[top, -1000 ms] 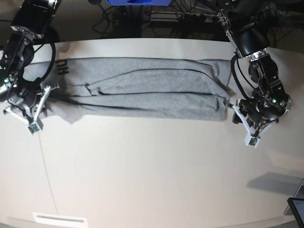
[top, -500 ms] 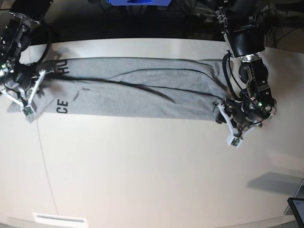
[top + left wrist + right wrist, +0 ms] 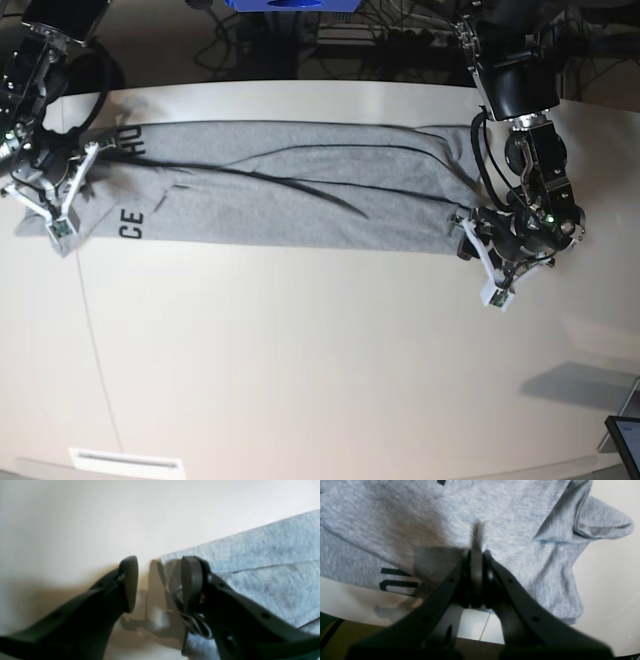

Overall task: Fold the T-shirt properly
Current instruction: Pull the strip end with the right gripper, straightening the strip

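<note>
Heather-grey cotton T-shirt (image 3: 290,190) lies stretched in a long band across the far half of the pale, smooth worktop (image 3: 300,360), running from one arm to the other. The base view shows its whole length, with dark fold lines along the middle and black block letters at the end on that view's left.

Right claw (image 3: 476,555) is pressed fully shut on a pinch of the grey fabric. Only the right wrist view shows this: the cloth rises into a small ridge between the closed tips. It also shows a black printed letter at the lower edge of the cloth, a bunched fold at the shirt's corner, and the worktop's edge with dark brown floor (image 3: 475,627) below. In the base view this claw (image 3: 68,195) sits over the lettered end, its grip hidden by its own body.

Left claw (image 3: 160,582) stands part open, holding nothing. The left wrist view shows one tip over bare worktop and the other over the shirt's corner, the fabric edge lying between them. Whether that tip touches the cloth cannot be told. The base view places this claw (image 3: 478,232) at the shirt's near corner.
</note>
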`<action>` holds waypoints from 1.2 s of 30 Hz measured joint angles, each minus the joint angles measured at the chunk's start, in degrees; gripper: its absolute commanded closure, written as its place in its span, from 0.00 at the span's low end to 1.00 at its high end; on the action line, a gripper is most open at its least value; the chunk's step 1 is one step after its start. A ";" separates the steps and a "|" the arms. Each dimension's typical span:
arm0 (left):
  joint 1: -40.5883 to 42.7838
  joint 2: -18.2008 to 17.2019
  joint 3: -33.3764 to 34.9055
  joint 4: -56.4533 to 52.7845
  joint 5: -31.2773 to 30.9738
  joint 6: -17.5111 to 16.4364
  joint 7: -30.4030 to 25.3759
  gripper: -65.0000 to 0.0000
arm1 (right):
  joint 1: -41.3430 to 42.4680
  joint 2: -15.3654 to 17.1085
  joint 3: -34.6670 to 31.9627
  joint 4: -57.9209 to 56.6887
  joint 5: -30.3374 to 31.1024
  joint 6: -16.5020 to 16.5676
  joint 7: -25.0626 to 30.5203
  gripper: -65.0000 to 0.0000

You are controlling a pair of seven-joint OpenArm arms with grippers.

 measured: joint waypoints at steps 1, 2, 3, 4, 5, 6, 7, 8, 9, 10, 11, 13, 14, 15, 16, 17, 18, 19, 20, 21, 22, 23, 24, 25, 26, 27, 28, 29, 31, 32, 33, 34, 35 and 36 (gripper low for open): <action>0.09 0.00 0.00 0.00 -0.02 0.02 -0.02 0.58 | 0.00 -0.22 0.02 0.00 -0.20 0.00 0.00 0.98; 0.13 0.02 0.00 0.00 -0.02 0.00 -0.02 0.58 | -0.07 -0.70 0.24 0.00 -0.33 0.00 0.00 0.98; 0.17 0.02 0.00 0.00 -0.02 0.00 0.00 0.58 | -0.57 -1.14 0.46 0.00 -0.24 0.00 0.07 0.98; 0.24 0.02 0.00 0.00 -0.04 0.02 0.00 0.58 | -1.09 -1.33 0.79 0.00 0.11 0.00 0.07 0.98; 0.24 0.00 0.00 0.00 -0.02 0.00 0.00 0.58 | -1.53 -1.55 1.03 -0.02 -0.20 0.00 0.02 0.98; 0.28 0.00 0.00 0.00 0.00 0.00 0.00 0.58 | -1.81 -1.57 1.16 -0.09 -0.35 0.00 -0.04 0.98; 0.28 0.02 0.00 0.00 0.09 0.00 0.00 0.58 | -1.84 -1.77 1.40 -0.15 -0.35 0.00 -0.11 0.98; 0.26 0.02 0.00 0.00 0.11 0.00 -0.02 0.58 | -1.62 -2.08 1.40 -0.15 -0.35 -0.02 -0.07 0.98; 0.26 0.04 0.00 0.00 -0.07 0.00 -0.02 0.58 | -1.51 -2.40 1.38 -0.15 -0.31 0.00 0.09 0.98; 0.26 0.04 0.00 0.00 -0.04 0.00 0.00 0.58 | -1.42 -2.73 1.38 -0.15 -0.31 0.00 0.04 0.98; 0.28 0.00 0.00 0.00 -0.04 0.02 0.00 0.58 | -1.44 -2.82 1.36 -0.15 -0.28 0.00 0.04 0.98; 0.28 -0.04 -0.02 0.00 0.17 0.02 0.00 0.58 | -1.42 -2.82 1.36 -0.15 -0.31 0.00 0.04 0.98; 0.28 0.00 0.00 0.00 0.13 0.00 0.00 0.58 | -1.42 -2.80 1.36 -0.15 -0.33 0.00 0.04 0.98; 0.28 0.02 0.00 0.00 0.02 0.00 -0.02 0.58 | -1.42 -2.82 1.36 -0.15 -0.33 0.00 0.02 0.98; 0.28 0.04 0.00 0.00 -0.09 0.00 -0.02 0.58 | -1.44 -2.84 1.36 -0.15 -0.31 0.00 0.02 0.98; 0.28 0.00 0.00 0.00 -0.04 0.02 0.00 0.58 | -1.42 -3.10 1.42 -0.15 -0.33 -0.02 0.04 0.98; 0.28 -0.02 0.00 0.00 0.04 0.00 0.00 0.58 | -1.40 -3.67 1.70 -0.15 -0.31 0.00 0.07 0.98; 0.28 -0.02 0.00 0.00 0.13 0.02 0.00 0.58 | -1.40 -4.39 2.49 -0.15 0.04 0.00 0.04 0.98; 0.28 0.00 0.00 0.00 0.11 0.02 0.00 0.58 | -1.42 -4.90 3.65 -0.15 0.15 0.00 0.04 0.97; 0.28 0.00 0.00 0.00 0.04 0.00 0.00 0.58 | -1.42 -5.05 4.39 -0.15 0.04 0.00 -0.04 0.97; 0.28 0.00 0.00 0.00 0.11 0.00 0.00 0.58 | -1.42 -5.03 5.07 -0.15 0.02 0.00 -0.09 0.97; 0.28 -0.02 0.00 0.00 0.13 0.00 0.00 0.58 | -1.40 -4.87 5.20 -0.15 -0.22 0.00 -0.22 0.97; 0.28 0.00 0.00 0.00 0.11 0.00 0.00 0.58 | -1.42 -4.61 5.20 -0.15 -0.33 0.00 -0.24 0.94; 0.28 0.02 0.00 0.00 0.07 0.00 -0.02 0.58 | -1.40 -4.61 5.20 -0.15 -0.28 -0.02 -0.17 0.91; 0.28 0.02 0.00 0.00 0.04 0.00 -0.02 0.58 | -1.38 -4.61 5.16 -0.15 -0.17 0.00 -0.17 0.86; 0.28 -0.02 0.00 0.00 0.13 0.00 0.00 0.58 | -1.40 -4.61 5.09 -0.15 -0.11 0.00 -0.17 0.80; 0.28 -0.04 0.00 0.00 0.13 0.02 0.00 0.58 | -1.40 -4.68 5.09 -0.15 -0.13 0.00 -0.15 0.74; 0.31 -0.02 0.00 0.00 0.13 0.00 0.00 0.58 | -1.40 -4.68 5.09 -0.15 -0.13 0.00 -0.09 0.69; 0.28 0.02 0.02 0.00 -0.02 0.00 -0.02 0.58 | -1.40 -4.66 5.09 -0.15 -0.13 0.00 0.02 0.61; 0.28 0.00 0.02 0.00 -0.04 0.00 -0.02 0.58 | -1.40 -4.70 5.40 -0.15 -0.09 0.00 0.02 0.60; 0.28 0.00 0.00 0.00 -0.02 0.00 0.00 0.58 | -1.36 -4.90 6.23 -0.15 0.00 0.00 0.07 0.60; 0.31 -0.02 0.00 0.00 0.00 0.02 0.00 0.58 | -1.36 -4.96 7.17 -0.15 0.07 0.00 0.04 0.60; 0.28 -0.02 0.00 0.00 -0.02 0.00 -0.02 0.58 | -1.36 -4.94 8.00 -0.15 -0.09 0.00 0.02 0.60; 0.28 0.00 0.00 0.00 -0.02 0.02 -0.02 0.58 | -1.36 -4.92 8.87 -0.13 -0.09 0.00 0.04 0.60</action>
